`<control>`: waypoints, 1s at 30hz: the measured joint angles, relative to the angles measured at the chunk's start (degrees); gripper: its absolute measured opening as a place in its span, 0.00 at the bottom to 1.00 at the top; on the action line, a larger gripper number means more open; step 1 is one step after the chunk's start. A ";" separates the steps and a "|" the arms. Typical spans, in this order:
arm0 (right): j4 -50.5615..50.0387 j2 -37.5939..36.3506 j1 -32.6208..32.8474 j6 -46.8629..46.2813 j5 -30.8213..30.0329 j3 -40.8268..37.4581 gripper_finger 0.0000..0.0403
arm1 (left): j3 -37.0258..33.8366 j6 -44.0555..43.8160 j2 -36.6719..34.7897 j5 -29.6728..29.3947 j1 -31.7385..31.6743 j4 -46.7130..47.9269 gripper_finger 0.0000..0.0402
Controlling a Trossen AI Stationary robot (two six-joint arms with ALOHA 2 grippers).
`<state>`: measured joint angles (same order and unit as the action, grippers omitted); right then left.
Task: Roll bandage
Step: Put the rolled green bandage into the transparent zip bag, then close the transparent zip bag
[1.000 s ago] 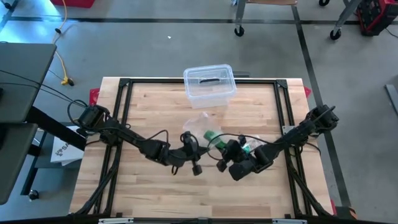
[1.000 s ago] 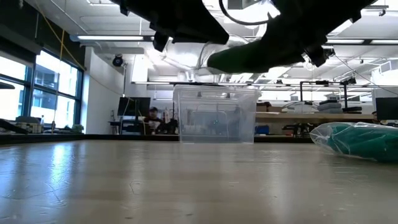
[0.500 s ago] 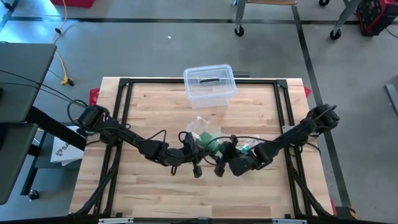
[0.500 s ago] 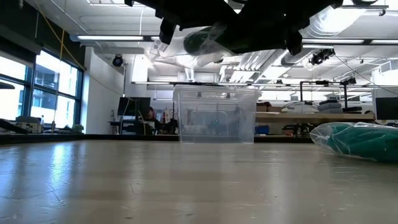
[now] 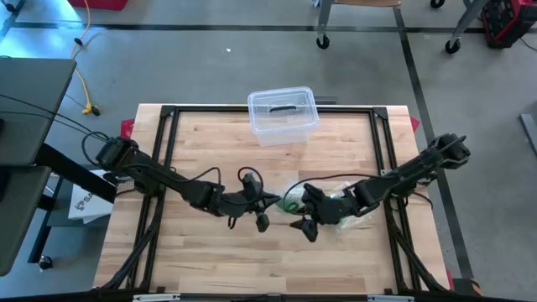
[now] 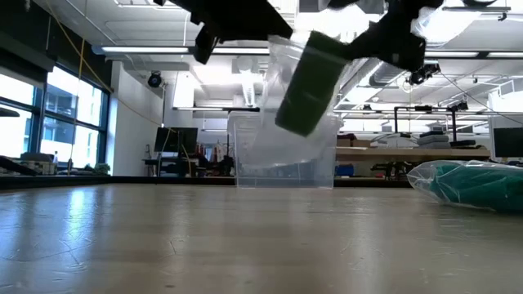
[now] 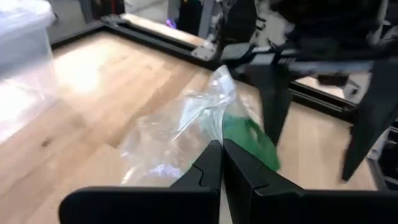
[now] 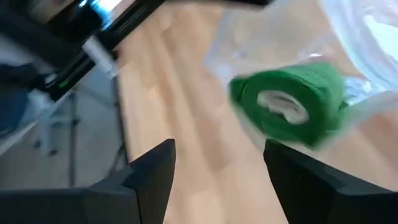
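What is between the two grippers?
The green bandage roll in its clear bag, pinched by the left gripper, facing the open right gripper; the high view shows it.

Overhead looks down; low level; wrists close; all share bag (image 5: 294,195).

Green bandage roll (image 8: 291,106) inside a clear plastic bag (image 7: 180,127), hanging tilted above the desk (image 5: 210,252) near its middle, hollow core visible end-on in the right wrist view. Pinched at the bag's top edge by the closed left gripper (image 7: 221,155), with the film draping down around the roll. Seen in the low view as a dark green cylinder, clear of the desk surface.
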<state>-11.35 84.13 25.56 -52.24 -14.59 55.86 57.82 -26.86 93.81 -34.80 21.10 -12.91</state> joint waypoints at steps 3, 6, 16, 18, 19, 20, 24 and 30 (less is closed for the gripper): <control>-0.46 -2.18 0.86 0.89 2.68 0.00 0.59 | -0.02 -1.42 -1.98 3.31 -0.97 1.64 0.00; 0.08 -4.65 2.56 5.36 2.70 0.00 0.59 | -0.02 -1.36 -4.51 5.92 -1.40 1.12 0.00; 0.42 -7.12 14.35 27.96 -12.24 -0.01 0.59 | 0.01 -5.59 -8.83 15.37 -5.97 12.86 0.00; -3.50 -6.99 16.23 27.85 -21.05 -0.02 0.59 | 0.07 -5.07 -8.82 17.20 -5.66 13.23 0.00; -6.08 -6.71 16.95 26.38 -26.10 -0.02 0.59 | 0.05 -4.37 -8.82 17.41 -5.48 13.29 0.00; -9.20 -6.32 17.35 23.88 -31.03 -0.02 0.59 | 0.04 -3.72 -8.80 17.51 -5.19 13.28 0.00; -24.10 -5.19 15.41 15.09 -34.45 -0.19 0.59 | 0.04 -2.18 -8.62 18.34 -3.71 13.03 0.00; -17.52 -2.49 11.69 24.42 -31.50 -0.20 0.59 | 0.02 0.60 -8.27 20.91 -2.71 13.35 0.00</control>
<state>-28.87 81.64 37.25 -27.82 -46.08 55.66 57.84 -26.26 85.54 -13.90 18.39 0.45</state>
